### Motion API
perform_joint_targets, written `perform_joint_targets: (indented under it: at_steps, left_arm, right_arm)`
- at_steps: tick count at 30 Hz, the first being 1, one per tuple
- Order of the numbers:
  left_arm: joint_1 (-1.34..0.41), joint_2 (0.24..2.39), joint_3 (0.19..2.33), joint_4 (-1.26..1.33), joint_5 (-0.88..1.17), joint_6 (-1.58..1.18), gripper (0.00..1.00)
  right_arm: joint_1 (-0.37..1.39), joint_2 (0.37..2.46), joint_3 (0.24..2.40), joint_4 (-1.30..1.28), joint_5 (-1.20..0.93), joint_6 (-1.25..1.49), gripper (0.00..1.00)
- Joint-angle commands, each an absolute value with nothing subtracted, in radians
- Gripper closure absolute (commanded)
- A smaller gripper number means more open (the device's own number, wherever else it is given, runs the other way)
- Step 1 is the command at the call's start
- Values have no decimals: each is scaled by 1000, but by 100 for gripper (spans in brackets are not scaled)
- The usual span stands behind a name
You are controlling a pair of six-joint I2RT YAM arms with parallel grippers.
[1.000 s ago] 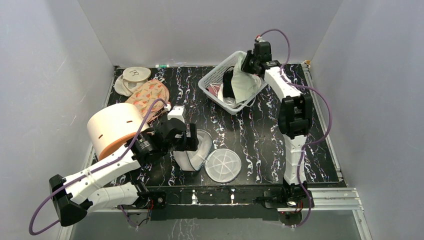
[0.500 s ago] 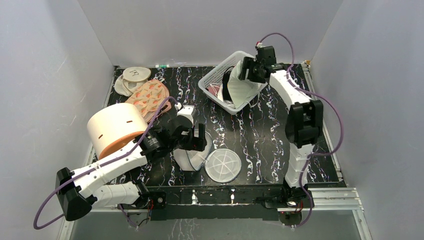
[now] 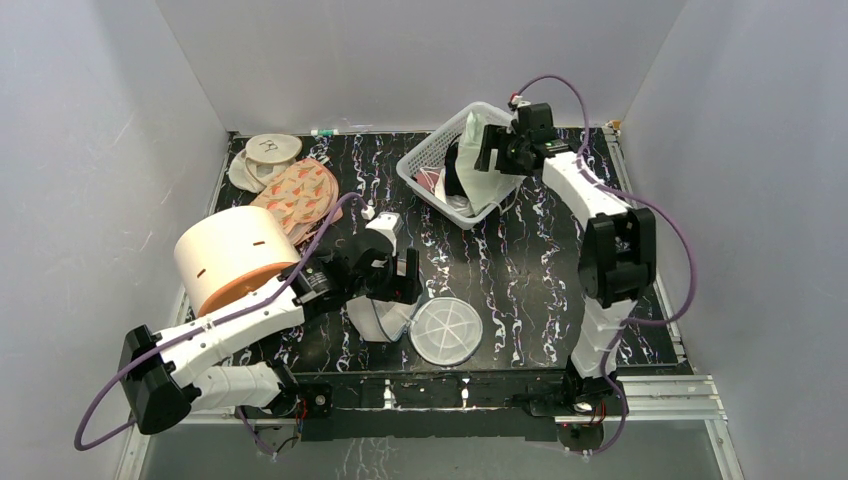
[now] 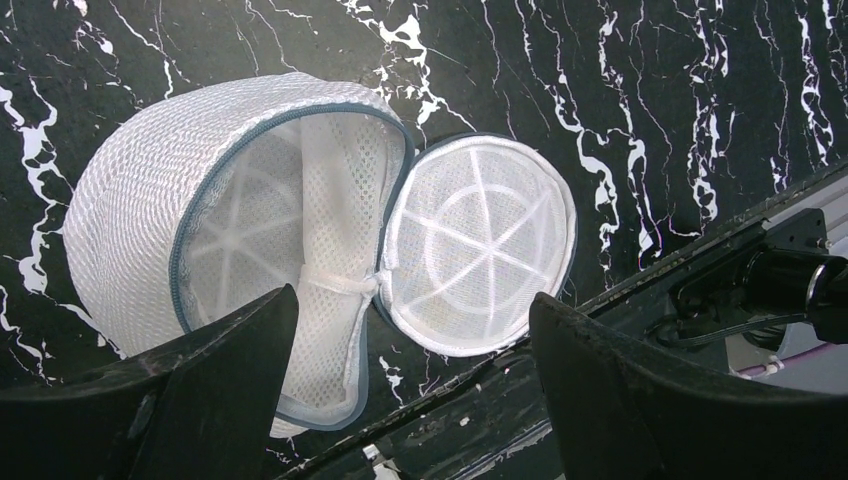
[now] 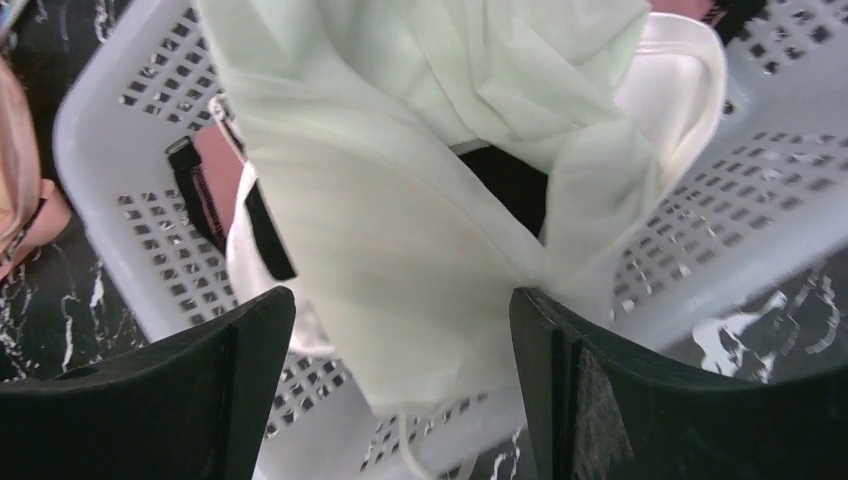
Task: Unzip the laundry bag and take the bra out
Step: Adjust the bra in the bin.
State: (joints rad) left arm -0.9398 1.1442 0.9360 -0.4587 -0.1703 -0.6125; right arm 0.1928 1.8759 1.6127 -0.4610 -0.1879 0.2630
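Right wrist: my right claw [image 5: 395, 340] is spread over the bra [image 5: 400, 200], draped in the basket [image 5: 150, 100] as if delivered; left claw [image 4: 412, 320], spread, hovers above the unzipped bag [image 4: 180, 190].

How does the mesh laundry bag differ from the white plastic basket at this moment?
The laundry bag is soft mesh, unzipped, its halves spread open with nothing visible inside; the basket is rigid perforated plastic and holds the bra and dark items. The bag lies below the left gripper, the basket below the right gripper. Both are white.
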Motion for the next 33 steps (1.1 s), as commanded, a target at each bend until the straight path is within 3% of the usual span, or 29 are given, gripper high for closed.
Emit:
perform_joint_targets:
  at_steps: [1, 5, 9, 15, 19, 25, 33]
  left_arm:
    - [-937, 1097, 958, -461, -149, -617, 16]
    - [-936, 1082, 940, -460, -144, -630, 16]
    - [-937, 1083, 936, -457, -124, -645, 16]
    - [-936, 1080, 933, -457, -93, -654, 15]
    - [-938, 1090, 928, -428, -40, -639, 14]
    - [-966, 1163, 949, -350, 12, -574, 9]
    - [-1207, 1326, 1038, -359, -196, -473, 10]
  right_arm:
    - [219, 2021, 1743, -434, -191, 252, 25]
    - [273, 2172, 1890, -478, -218, 301, 29]
    - [299, 2239, 1892, -383, -355, 460, 28]
    - [288, 2147, 1709, -205, -345, 621, 24]
    - [286, 2092, 1734, -305, -323, 540, 18]
    - [285, 1867, 1645, -364, -276, 385, 3]
    - [283, 1458, 1375, -390, -234, 270, 2]
